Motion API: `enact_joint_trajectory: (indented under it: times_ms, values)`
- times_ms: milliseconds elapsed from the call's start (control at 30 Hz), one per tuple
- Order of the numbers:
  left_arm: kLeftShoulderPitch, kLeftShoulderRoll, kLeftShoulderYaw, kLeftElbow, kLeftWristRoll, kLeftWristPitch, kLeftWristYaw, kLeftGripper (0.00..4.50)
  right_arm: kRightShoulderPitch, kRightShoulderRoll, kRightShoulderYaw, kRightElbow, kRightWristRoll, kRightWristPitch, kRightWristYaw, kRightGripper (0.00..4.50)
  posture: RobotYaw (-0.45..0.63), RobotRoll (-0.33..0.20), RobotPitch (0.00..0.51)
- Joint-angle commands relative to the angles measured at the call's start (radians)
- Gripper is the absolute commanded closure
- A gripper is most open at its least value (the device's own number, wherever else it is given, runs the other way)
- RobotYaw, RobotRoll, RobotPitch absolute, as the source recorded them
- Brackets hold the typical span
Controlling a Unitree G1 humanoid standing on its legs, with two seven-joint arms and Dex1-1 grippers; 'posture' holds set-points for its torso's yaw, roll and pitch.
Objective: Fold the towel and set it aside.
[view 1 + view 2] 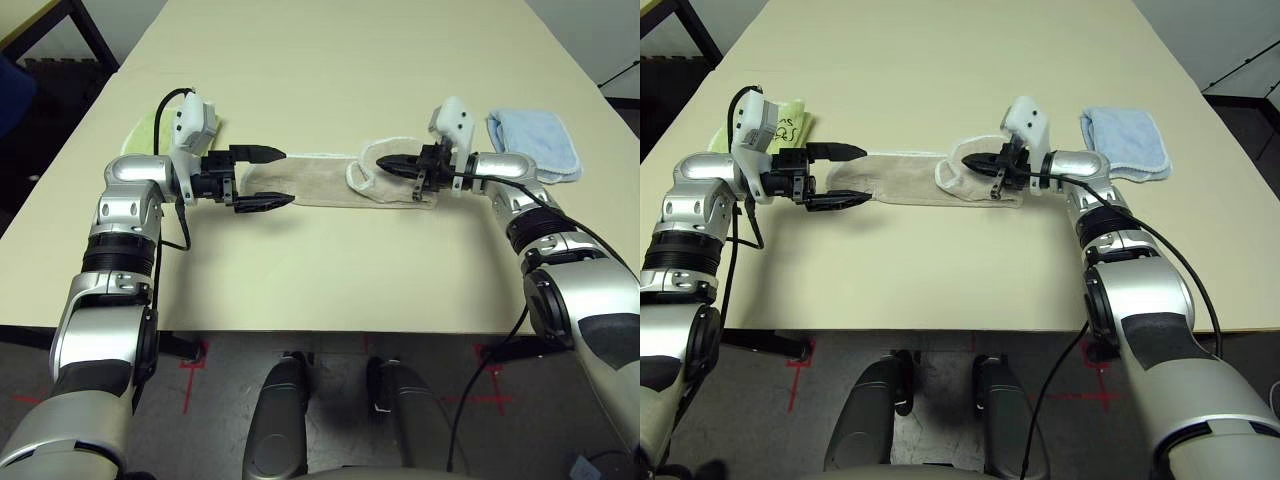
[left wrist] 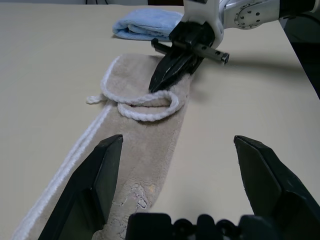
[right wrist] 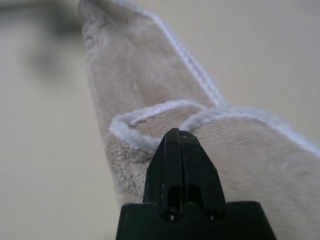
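The beige towel (image 1: 320,185) lies as a long strip across the table's middle, its white-edged right end folded back over itself in a loop (image 2: 145,107). My right gripper (image 1: 382,163) is shut, and its tips pinch the white edging of that folded end (image 3: 172,132). At the strip's left end my left gripper (image 1: 287,177) is open. One finger (image 1: 262,154) is behind the cloth and the other (image 1: 268,201) in front of it. In the left wrist view, the towel runs between the left gripper's fingers (image 2: 105,170) toward the right gripper (image 2: 152,89).
A folded light blue towel (image 1: 535,145) lies just right of my right wrist. A yellow-green folded towel (image 1: 145,135) lies behind my left wrist near the table's left edge. The table's near edge (image 1: 300,328) runs beneath both arms.
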Motion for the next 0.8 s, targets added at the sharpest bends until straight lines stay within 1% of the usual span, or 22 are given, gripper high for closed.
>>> enact_joint_trajectory:
  times_ms: [33,200,333,467,667,733,800]
  values:
    - [0.021,0.016,-0.006,-0.04,-0.012,0.022,-0.006,0.0,0.041,0.026,0.001,0.025,-0.019,0.017,-0.044,4.46,0.17,0.0,0.202]
    - [0.035,0.015,-0.009,-0.063,-0.015,0.035,0.004,0.0,0.07,0.082,-0.026,0.016,0.006,0.012,-0.068,4.46,0.17,0.0,0.201]
    - [0.034,0.011,-0.013,-0.063,-0.015,0.038,0.008,0.0,0.081,0.09,-0.025,0.006,0.001,0.003,-0.054,4.46,0.16,0.0,0.197]
    - [0.029,0.007,-0.016,-0.057,-0.015,0.035,0.009,0.0,0.071,0.065,-0.049,-0.004,0.021,-0.002,-0.052,4.46,0.15,0.0,0.196]
    - [0.023,0.001,-0.016,-0.042,-0.016,0.024,0.008,0.0,0.013,0.0,-0.152,-0.034,0.127,0.028,0.024,4.46,0.13,0.0,0.197]
    - [0.02,-0.002,-0.016,-0.034,-0.014,0.019,0.01,0.0,0.001,-0.014,-0.169,-0.032,0.135,0.034,0.004,4.46,0.13,0.0,0.198]
    - [0.017,-0.007,-0.014,-0.026,-0.013,0.015,0.016,0.0,-0.009,-0.017,-0.178,-0.023,0.131,0.043,-0.049,4.46,0.13,0.0,0.202]
